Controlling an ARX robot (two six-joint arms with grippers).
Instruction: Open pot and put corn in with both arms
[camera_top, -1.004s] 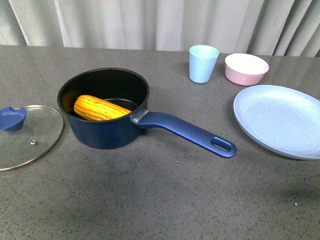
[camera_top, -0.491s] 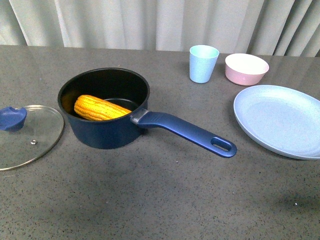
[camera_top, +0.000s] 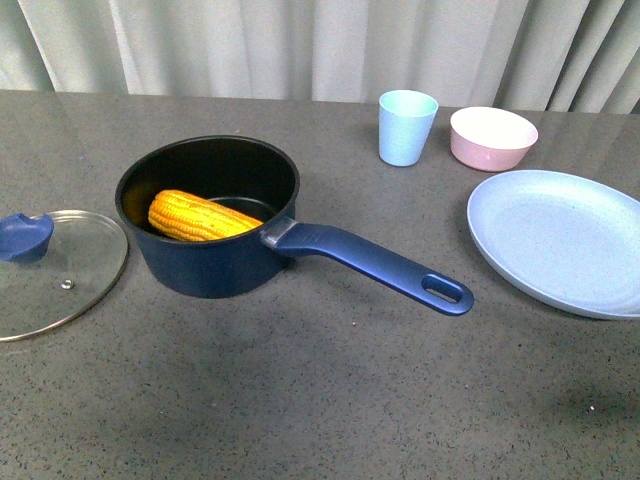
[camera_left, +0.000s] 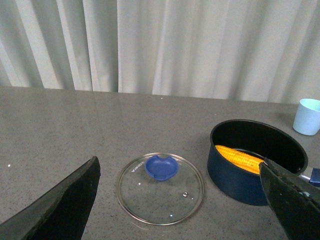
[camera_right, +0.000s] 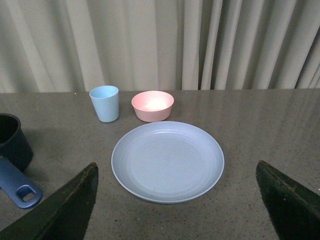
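Front view: the pot (camera_top: 210, 225) stands uncovered on the grey table (camera_top: 320, 400), left of centre. Its long blue handle (camera_top: 375, 265) points toward the right and toward the camera, the hole at its end visible. The corn (camera_top: 200, 216) lies inside the pot, resting slantwise against the black inner wall, one end lower than the other.

The glass lid (camera_top: 55, 272) lies flat on the table just to the left of the pot, near it but not touching; its blue knob (camera_top: 24, 236) faces up. A light blue cup (camera_top: 407, 126) stands upright behind the pot's handle, with a pink bowl (camera_top: 492, 137) beside it to the right. A pale blue plate (camera_top: 560, 240) lies at the right, in front of the bowl, well apart from the handle's end.

No arm shows in the front view.

Left wrist view: the left gripper (camera_left: 190, 210) hangs above the table with its two dark fingers spread wide apart, holding nothing; the lid lies between them in the picture, the pot with the corn toward one finger.

Right wrist view: the right gripper (camera_right: 177, 210) likewise has its fingers spread wide, holding nothing, with the plate, cup and bowl seen between them and the handle's end at the edge.
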